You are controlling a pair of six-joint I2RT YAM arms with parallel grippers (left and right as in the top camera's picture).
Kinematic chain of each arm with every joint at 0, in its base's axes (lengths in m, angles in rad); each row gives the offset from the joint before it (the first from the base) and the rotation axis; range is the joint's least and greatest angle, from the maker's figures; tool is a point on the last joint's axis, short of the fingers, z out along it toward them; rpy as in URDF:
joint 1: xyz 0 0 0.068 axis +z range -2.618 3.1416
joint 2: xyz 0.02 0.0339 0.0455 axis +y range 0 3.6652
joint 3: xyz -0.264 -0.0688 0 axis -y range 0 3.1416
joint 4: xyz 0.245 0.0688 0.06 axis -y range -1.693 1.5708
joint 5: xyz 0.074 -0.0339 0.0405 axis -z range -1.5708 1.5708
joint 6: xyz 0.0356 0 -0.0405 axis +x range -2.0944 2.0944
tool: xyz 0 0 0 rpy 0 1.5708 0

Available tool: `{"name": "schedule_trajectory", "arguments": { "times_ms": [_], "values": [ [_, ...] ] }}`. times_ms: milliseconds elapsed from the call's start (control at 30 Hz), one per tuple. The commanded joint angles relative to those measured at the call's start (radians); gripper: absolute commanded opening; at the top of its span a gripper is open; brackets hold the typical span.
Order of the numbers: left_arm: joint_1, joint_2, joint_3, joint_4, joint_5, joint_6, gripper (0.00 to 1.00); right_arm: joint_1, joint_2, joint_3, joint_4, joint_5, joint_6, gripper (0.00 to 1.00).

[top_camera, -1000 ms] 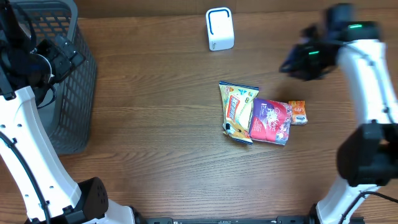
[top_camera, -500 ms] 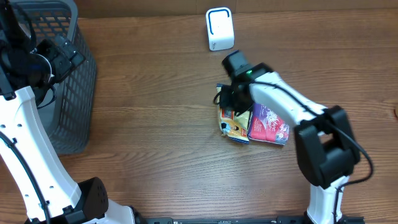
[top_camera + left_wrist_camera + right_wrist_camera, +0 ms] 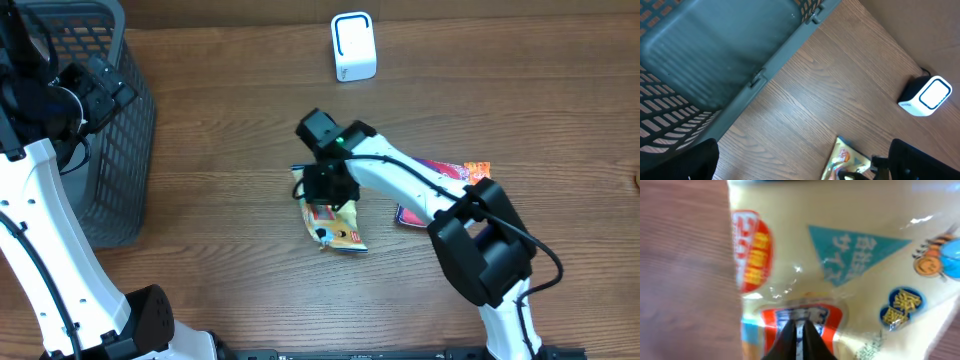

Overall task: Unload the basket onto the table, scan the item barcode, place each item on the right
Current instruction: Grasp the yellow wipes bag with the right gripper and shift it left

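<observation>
The item, a yellow snack packet [image 3: 337,226], lies under my right gripper [image 3: 326,192] on the middle of the table. In the right wrist view the two dark fingertips [image 3: 790,336] pinch the packet [image 3: 850,255] at its red and blue label, almost touching each other. No barcode shows in any view. The white scanner [image 3: 353,46] stands at the table's far edge, apart from the packet. My left gripper [image 3: 95,85] hovers wide open beside the basket, holding nothing; its wrist view catches the packet [image 3: 845,159] and the scanner [image 3: 926,96].
A grey mesh basket [image 3: 105,130] takes up the far left. A purple packet [image 3: 440,168] and a small orange packet [image 3: 479,171] lie right of centre, partly under my right arm. Bare wood lies between the basket and the yellow packet.
My right arm swung in from the far right, closed on the yellow packet and dragged it left, away from the purple packet. The left arm has stayed still.
</observation>
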Motion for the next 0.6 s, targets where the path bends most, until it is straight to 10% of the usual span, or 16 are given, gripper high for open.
{"name": "schedule_trajectory", "arguments": {
  "times_ms": [0, 233, 567],
  "values": [
    [0.004, -0.005, 0.001, 0.001, 0.003, 0.019, 1.0, -0.017, -0.003, 0.161, -0.044, -0.025, -0.113, 0.18],
    [0.004, -0.005, 0.001, 0.001, 0.003, 0.019, 1.0, -0.024, -0.003, 0.308, -0.252, 0.095, -0.232, 0.76],
    [0.004, -0.005, 0.001, 0.001, 0.003, 0.019, 1.0, -0.013, -0.001, 0.185, -0.364, 0.233, -0.131, 0.55]
  ]
}}
